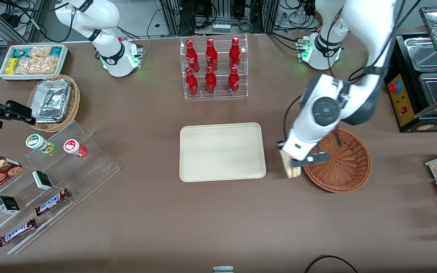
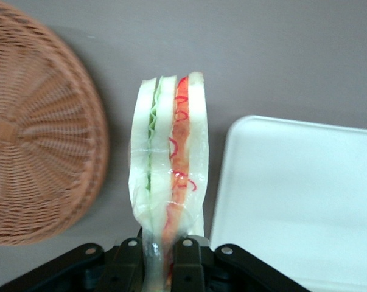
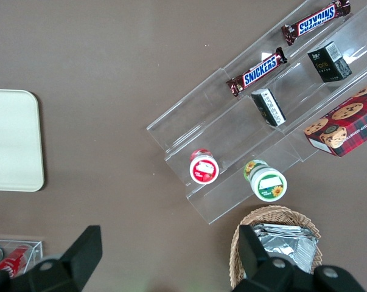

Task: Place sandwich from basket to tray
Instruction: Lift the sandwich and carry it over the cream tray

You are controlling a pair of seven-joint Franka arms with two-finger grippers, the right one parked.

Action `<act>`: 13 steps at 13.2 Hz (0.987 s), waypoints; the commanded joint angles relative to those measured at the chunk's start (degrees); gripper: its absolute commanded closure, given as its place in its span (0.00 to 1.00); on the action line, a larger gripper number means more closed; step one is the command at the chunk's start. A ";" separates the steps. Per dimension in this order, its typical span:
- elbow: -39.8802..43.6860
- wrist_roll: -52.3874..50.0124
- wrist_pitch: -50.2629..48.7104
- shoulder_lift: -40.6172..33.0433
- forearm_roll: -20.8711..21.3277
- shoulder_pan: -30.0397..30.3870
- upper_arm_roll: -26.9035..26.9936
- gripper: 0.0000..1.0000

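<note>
My left gripper [image 1: 293, 161] is shut on the sandwich [image 1: 292, 169], a plastic-wrapped wedge with green, white and red-orange layers, held above the table in the gap between the basket and the tray. In the left wrist view the sandwich [image 2: 169, 164] hangs from the gripper [image 2: 162, 258], its wrap pinched between the black fingers [image 2: 186, 267]. The reddish-brown wicker basket [image 1: 345, 167] lies beside it, toward the working arm's end, and holds nothing; it also shows in the left wrist view [image 2: 31, 134]. The cream tray [image 1: 221, 151] lies flat at the table's middle, bare, and shows in the left wrist view [image 2: 305, 201].
A clear rack of red cola bottles [image 1: 213, 68] stands farther from the front camera than the tray. A tan basket with foil trays [image 1: 54, 101], a white bin of snacks [image 1: 33, 60] and a clear stepped stand with snack bars [image 1: 44, 189] lie toward the parked arm's end.
</note>
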 commanded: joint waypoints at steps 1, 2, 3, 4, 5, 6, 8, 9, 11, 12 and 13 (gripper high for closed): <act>8.33 -0.51 -2.15 6.30 -0.16 -5.49 0.66 1.00; 11.05 -0.51 -2.42 8.67 -0.16 -7.07 0.66 1.00; 13.60 -0.51 -2.42 10.96 -0.85 -8.13 0.66 1.00; 15.72 -0.43 -2.42 13.15 -2.77 -9.10 0.66 1.00; 17.83 -0.43 -2.42 14.83 -4.27 -10.07 0.66 1.00; 19.41 -0.51 -2.33 16.41 -4.72 -11.38 0.66 1.00; 21.35 -0.86 -1.55 18.53 -4.99 -13.85 0.66 1.00; 23.02 -1.48 -1.54 20.10 -4.99 -14.47 0.57 1.00; 26.54 -3.93 -1.72 23.18 -4.90 -16.84 0.66 1.00; 27.25 -4.20 -1.63 24.15 -4.82 -17.63 0.66 1.00; 28.30 -4.38 -1.80 25.21 -4.99 -17.81 0.57 1.00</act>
